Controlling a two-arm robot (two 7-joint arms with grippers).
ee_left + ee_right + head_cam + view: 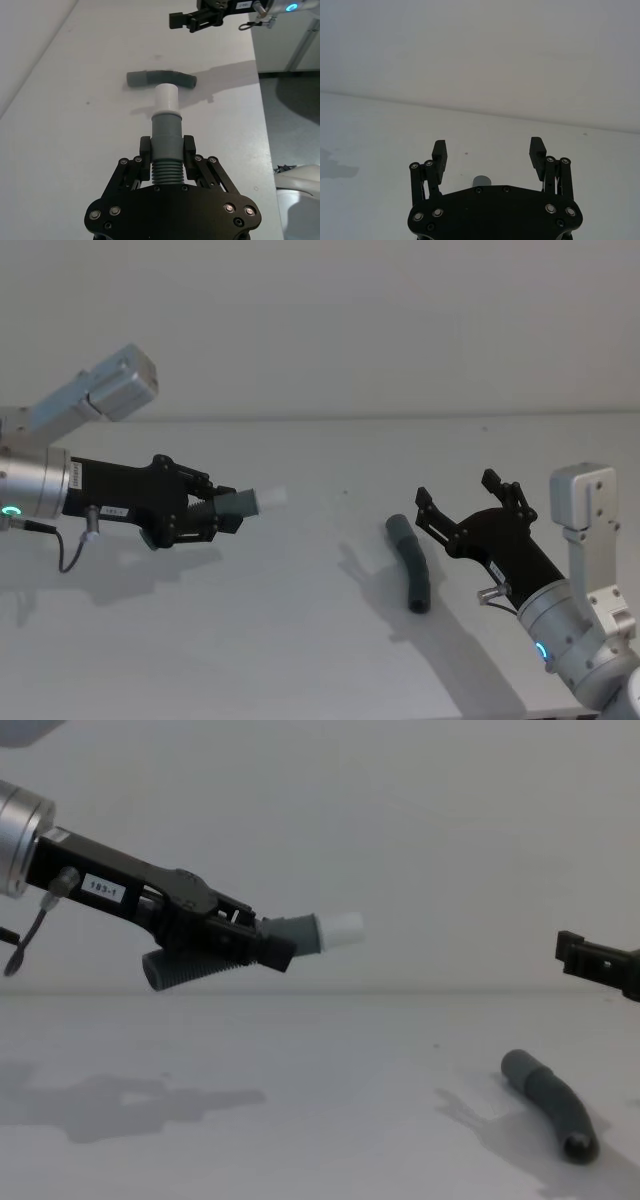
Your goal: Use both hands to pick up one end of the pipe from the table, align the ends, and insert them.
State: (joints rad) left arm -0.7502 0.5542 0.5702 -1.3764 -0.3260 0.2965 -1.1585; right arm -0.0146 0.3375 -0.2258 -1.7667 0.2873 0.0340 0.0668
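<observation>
Fingers [145, 150] of your left gripper [225, 512] are clamped on the smooth grey cuff of one pipe piece [190, 968], holding it in the air above the left side of the table [250, 640]. That piece is dark-grey corrugated hose with tight rings you can count in the left wrist view. At the fingertips it turns into a smooth, narrow grey cuff [166, 131] capped by a plain white tip [166, 98]. From the chest view the white tip points toward the robot's right and slightly upward, while the ribbed tail sticks out behind the black jointed fingers. The second pipe piece [413, 565] lies flat on the matte white table, right of centre and well apart from the held one. It is a short curved arc of the same dark hose. Its farther end has a smoother, slightly lighter socket cuff [397, 528], and its nearer end looks rounded and dark. Your right gripper [458, 490] hovers near that lying piece on its right side. Its black linkage fingers are spread wide with nothing between them, and it touches neither the hose nor the table. On the left gripper's black body, next to the silver arm [15, 835], a small white label [103, 888] reads "183-1".
</observation>
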